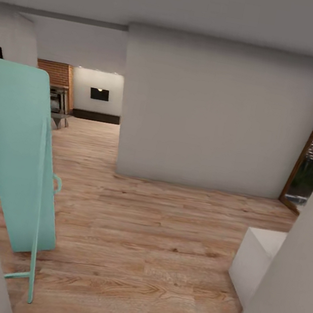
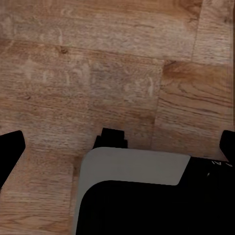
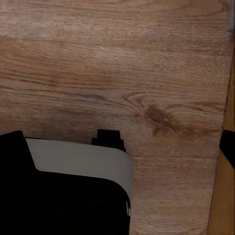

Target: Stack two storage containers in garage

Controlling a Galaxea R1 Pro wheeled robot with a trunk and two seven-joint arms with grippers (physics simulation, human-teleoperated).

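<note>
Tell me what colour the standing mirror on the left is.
The standing mirror is pale turquoise, legs included; the head view shows it best.

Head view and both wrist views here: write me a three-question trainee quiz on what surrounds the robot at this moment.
1. True or false: the floor is light wood planks.
2. What stands at the left of the head view? A) a red car B) a turquoise standing mirror C) a blue sofa
3. Fill in: far down the hallway, beside the brick column, a black ____ hangs on the wall.

Key: 1 true; 2 B; 3 TV.

In both wrist views the two dark fingertips at the picture's edges stand wide apart over bare planks, left gripper and right gripper alike.
</note>
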